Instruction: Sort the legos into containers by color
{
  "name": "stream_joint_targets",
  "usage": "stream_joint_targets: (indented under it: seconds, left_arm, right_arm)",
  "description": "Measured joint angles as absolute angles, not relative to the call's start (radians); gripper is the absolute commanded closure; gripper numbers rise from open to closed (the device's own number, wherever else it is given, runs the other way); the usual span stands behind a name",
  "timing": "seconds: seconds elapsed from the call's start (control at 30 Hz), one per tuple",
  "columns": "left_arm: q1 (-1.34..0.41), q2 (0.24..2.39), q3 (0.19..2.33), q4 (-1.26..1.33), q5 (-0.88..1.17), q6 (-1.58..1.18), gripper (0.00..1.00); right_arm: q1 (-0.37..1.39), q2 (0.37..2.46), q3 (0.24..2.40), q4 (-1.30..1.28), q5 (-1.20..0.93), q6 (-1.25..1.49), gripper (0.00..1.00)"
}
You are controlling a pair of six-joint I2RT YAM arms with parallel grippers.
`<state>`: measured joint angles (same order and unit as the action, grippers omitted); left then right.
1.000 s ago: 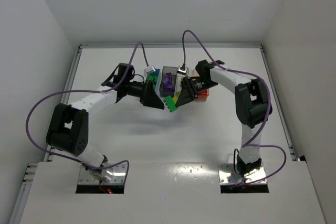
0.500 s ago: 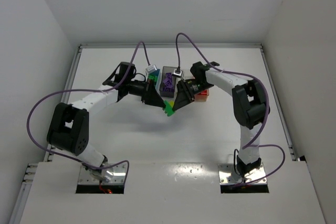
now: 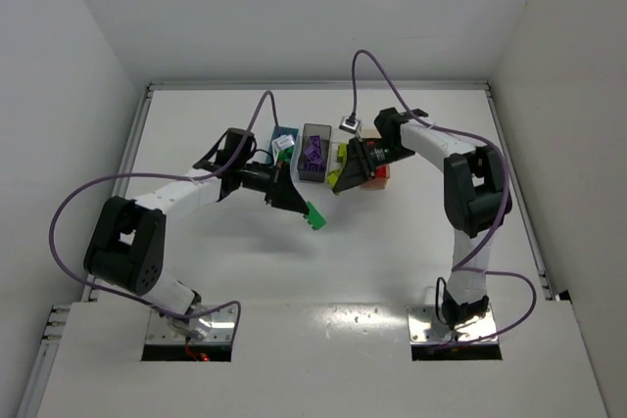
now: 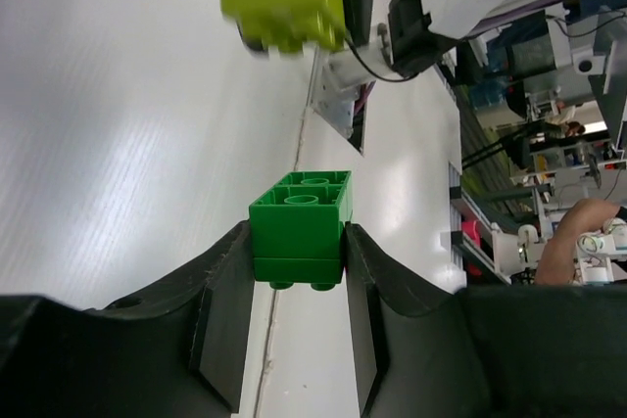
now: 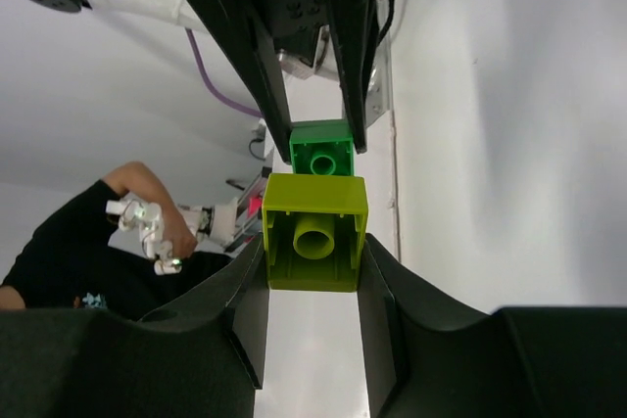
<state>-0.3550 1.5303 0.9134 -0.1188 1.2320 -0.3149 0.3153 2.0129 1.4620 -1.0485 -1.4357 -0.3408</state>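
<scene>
My left gripper (image 4: 297, 276) is shut on a dark green lego (image 4: 299, 227), held off the table in front of the containers (image 3: 314, 215). My right gripper (image 5: 313, 276) is shut on a yellow-green lego (image 5: 313, 237), hollow underside toward its camera, just short of the green one (image 5: 323, 151). The two bricks are apart. Behind them stand the blue bin (image 3: 285, 134), the dark grey bin (image 3: 315, 130) with purple legos (image 3: 313, 154), and the tan-orange bin (image 3: 380, 173) with something red in it. The right gripper (image 3: 340, 181) hides most of the bin with yellow-green legos.
The white table (image 3: 392, 252) is bounded by white walls at the back and both sides. Purple cables (image 3: 78, 193) loop over both arms. A person's arm (image 5: 127, 203) shows beyond the table's near edge in the right wrist view.
The left gripper has shut on the green lego and drawn it toward the near side. The right gripper has pulled back toward the bins with the yellow-green lego, and the two bricks have separated.
</scene>
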Motion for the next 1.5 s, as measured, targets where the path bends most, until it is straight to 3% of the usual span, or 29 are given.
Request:
stream_joint_targets:
  seconds: [0.2,0.33,0.57,0.73,1.0,1.1,1.17,1.2,1.3,1.43,1.5]
  left_arm:
    - [-0.367,1.486,0.893,-0.159,1.178,-0.264,0.95]
    - [-0.368,1.376,0.873,-0.220,1.038,-0.196,0.95]
    - [-0.375,1.056,0.801,-0.268,0.674,-0.125,0.95]
    - [-0.376,1.014,0.799,-0.295,0.523,-0.090,0.95]
    - [-0.374,1.015,0.795,-0.321,0.442,-0.067,0.95]
    - [-0.371,1.024,0.796,-0.321,0.437,-0.063,0.95]
    - [-0.368,1.036,0.797,-0.321,0.437,-0.060,0.95]
    - [-0.366,1.046,0.799,-0.322,0.435,-0.059,0.95]
    - [-0.365,1.057,0.801,-0.323,0.433,-0.056,0.95]
    - [-0.365,1.058,0.803,-0.325,0.434,-0.052,0.95]
    - [-0.365,1.061,0.807,-0.332,0.443,-0.046,0.95]
  right_arm:
    - [0.264,2.012,1.460,-1.044,-1.424,-0.341,1.00]
    - [0.247,2.012,1.453,-1.014,-1.360,-0.318,1.00]
    - [0.229,1.871,1.282,-0.572,-0.931,0.072,1.00]
    - [0.240,1.909,1.435,-0.455,-0.715,0.200,1.00]
    - [0.271,2.030,1.542,-0.405,-0.530,0.266,1.00]
    - [0.289,2.083,1.560,-0.421,-0.485,0.265,0.91]
    - [0.299,2.104,1.561,-0.438,-0.459,0.265,0.78]
    - [0.305,2.112,1.562,-0.449,-0.445,0.264,0.61]
    - [0.314,2.122,1.564,-0.462,-0.429,0.266,0.38]
    - [0.324,2.117,1.564,-0.465,-0.422,0.262,0.27]
    - [0.327,2.098,1.554,-0.465,-0.426,0.262,0.25]
